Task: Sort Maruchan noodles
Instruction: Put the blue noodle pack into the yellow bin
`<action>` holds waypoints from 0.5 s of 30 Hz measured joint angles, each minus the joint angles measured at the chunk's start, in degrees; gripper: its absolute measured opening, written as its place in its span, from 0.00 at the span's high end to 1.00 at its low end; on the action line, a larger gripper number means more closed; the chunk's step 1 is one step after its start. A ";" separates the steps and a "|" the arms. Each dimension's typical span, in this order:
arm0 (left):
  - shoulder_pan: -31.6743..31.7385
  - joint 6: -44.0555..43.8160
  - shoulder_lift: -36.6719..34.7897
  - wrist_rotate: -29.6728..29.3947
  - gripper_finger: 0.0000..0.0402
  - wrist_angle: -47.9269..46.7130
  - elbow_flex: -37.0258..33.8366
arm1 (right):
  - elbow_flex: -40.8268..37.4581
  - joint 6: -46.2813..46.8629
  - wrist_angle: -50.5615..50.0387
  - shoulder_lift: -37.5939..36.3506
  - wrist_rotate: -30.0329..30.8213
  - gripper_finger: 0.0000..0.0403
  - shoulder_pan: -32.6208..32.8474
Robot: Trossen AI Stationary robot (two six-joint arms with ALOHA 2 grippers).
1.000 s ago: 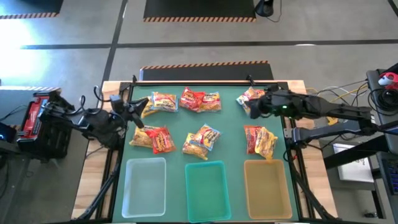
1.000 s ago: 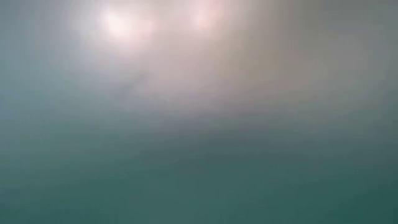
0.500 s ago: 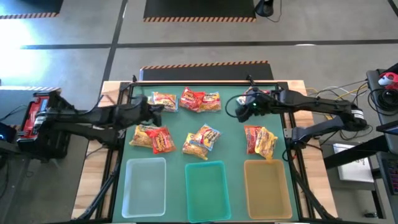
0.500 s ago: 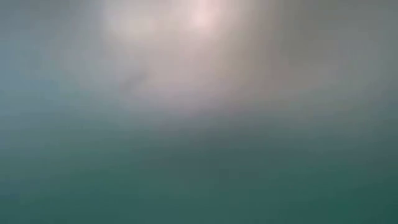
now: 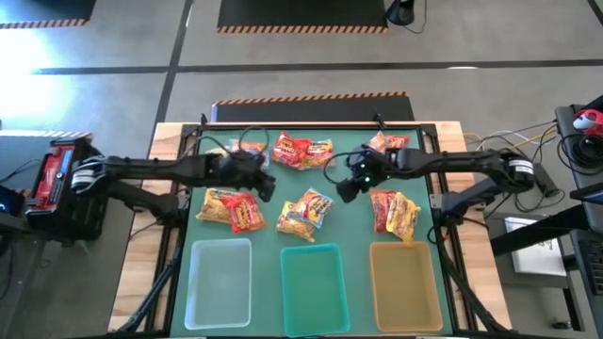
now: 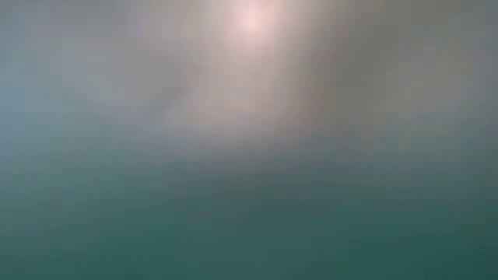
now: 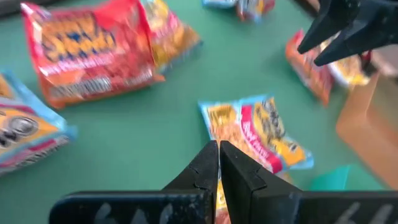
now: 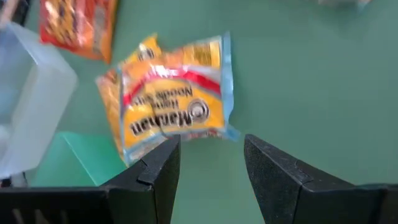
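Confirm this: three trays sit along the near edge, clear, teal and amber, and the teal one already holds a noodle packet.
Not quite. The teal tray holds nothing; the high view shows all three, clear tray and amber tray too, without a packet. The nearest packet lies on the mat just beyond the teal one.

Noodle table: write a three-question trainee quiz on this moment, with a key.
1. True or false: the left gripper is shut with nothing held.
2. Which tray sits in the middle? A) clear B) teal C) amber
3. Fill in: the right gripper stands ____ above bare mat.

Key: 1 true: its fingers meet, empty. 2 B, the teal tray, between the clear tray and amber tray. 3 open.
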 joint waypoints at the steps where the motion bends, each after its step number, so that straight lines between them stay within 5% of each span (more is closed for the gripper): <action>1: 0.02 -0.04 1.11 0.84 1.00 -0.03 0.32 | -0.52 0.41 0.64 0.82 -0.59 0.59 -0.08; 15: -0.15 -1.54 12.91 7.01 1.00 9.31 1.60 | -9.80 10.34 20.79 8.24 -6.44 0.59 -0.47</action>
